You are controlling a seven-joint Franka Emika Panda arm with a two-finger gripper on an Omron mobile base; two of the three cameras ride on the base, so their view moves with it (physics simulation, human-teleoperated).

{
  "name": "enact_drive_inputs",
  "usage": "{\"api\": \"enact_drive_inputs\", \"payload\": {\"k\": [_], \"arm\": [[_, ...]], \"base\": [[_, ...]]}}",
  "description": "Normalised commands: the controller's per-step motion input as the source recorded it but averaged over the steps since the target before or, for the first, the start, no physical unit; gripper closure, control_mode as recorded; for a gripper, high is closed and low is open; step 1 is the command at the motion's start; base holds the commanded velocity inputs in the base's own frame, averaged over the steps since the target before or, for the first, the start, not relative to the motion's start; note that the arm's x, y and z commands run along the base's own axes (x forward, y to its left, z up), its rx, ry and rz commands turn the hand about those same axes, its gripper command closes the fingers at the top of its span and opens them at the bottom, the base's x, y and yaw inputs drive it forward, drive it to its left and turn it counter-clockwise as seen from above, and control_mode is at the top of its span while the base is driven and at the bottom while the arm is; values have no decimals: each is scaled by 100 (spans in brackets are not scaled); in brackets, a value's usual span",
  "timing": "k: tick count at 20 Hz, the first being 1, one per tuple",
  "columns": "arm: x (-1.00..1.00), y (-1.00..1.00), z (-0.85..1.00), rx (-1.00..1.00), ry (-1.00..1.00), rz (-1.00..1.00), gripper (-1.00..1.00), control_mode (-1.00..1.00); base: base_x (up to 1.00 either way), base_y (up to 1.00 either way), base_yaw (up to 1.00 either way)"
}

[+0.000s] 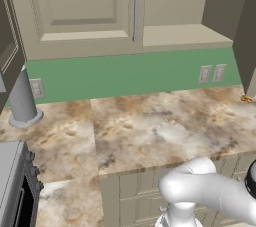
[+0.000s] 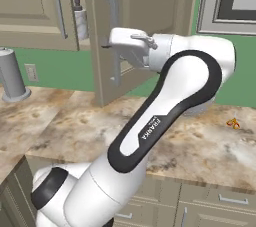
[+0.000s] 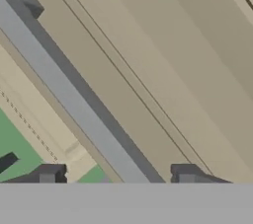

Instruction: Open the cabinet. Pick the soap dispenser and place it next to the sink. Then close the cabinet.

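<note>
The marbled brown-and-cream counter runs wide across the room, with a green backsplash behind it carrying pale wall outlets. Over at nine o'clock in the left base view, a large grey flared-base post stands on the stone. Beige drawer fronts line the counter's front edge. Above, the cabinet has its right door swung out, bare shelf showing, left door shut. The soap dispenser sits upright inside the cabinet, at eleven o'clock in the right base view, between the closed door's handle and the open door. The gripper is up at the open door's silver bar handle, fingers spread either side of the bar, gripping nothing. A small orange item lies on the counter at three o'clock.
</note>
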Motion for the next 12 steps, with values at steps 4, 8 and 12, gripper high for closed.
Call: {"api": "enact_drive_inputs", "payload": {"k": [4, 8, 12], "arm": [[-2, 9, -58, -34, 2, -1, -100, -100], [0, 1, -58, -32, 0, -12, -100, -100], [-8, -6, -46, -25, 0, -25, -100, -100]], "base": [[0, 0, 0], [0, 0, 0], [0, 0, 0]]}}
